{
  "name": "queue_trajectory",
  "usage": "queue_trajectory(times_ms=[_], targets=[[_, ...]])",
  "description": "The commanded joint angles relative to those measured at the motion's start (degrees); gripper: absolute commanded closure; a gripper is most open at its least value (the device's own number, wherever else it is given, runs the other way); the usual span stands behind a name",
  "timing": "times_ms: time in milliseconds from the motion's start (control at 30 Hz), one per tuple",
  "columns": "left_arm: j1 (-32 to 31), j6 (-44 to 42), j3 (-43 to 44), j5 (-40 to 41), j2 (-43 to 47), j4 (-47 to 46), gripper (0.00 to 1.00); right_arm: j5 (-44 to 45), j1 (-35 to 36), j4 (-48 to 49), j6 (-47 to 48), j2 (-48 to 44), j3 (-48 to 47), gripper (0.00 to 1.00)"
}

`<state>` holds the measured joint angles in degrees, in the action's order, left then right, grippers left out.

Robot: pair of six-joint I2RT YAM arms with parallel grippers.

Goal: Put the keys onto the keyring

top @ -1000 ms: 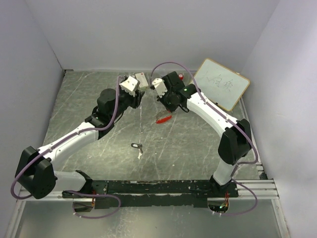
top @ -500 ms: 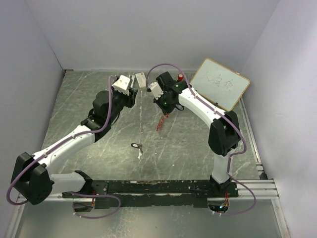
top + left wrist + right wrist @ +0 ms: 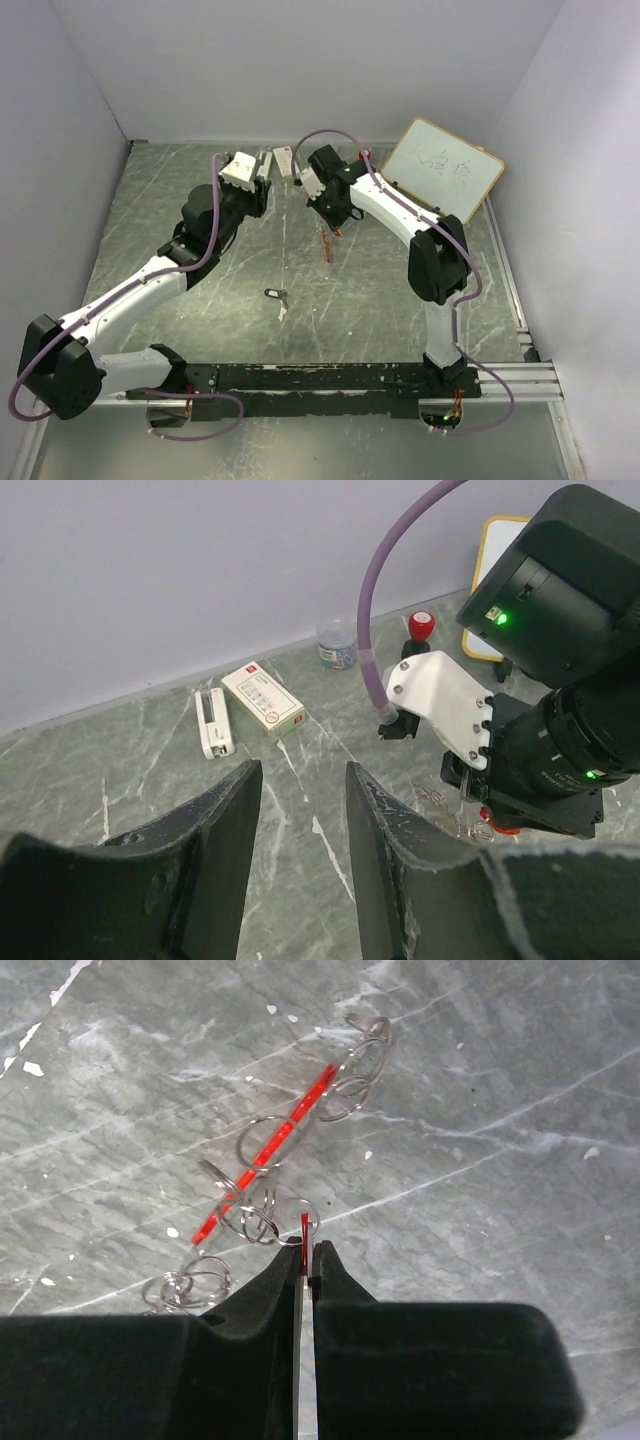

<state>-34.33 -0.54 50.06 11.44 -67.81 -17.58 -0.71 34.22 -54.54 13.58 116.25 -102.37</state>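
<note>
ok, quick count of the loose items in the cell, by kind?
black-headed key: 1
keyring: 1
whiteboard: 1
white box: 1
white stapler-like piece: 1
clear jar: 1
red-topped cylinder: 1
white scrap: 1
Total: 8. Red-headed key not made out.

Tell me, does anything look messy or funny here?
Yes. The keyring is pinched at a slant by the right gripper, and its silver loops are in a jumble. A black key lies all alone on the table, well apart from the keyring.
</note>
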Motion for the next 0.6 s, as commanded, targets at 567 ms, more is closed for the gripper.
queue_trajectory(times_ms=[567], targets=[[2.3, 2.56, -3.06, 12.6, 6.91, -0.18, 0.52, -10.23, 7.04, 18.39, 2.05, -5.37, -3.05, 1.0]])
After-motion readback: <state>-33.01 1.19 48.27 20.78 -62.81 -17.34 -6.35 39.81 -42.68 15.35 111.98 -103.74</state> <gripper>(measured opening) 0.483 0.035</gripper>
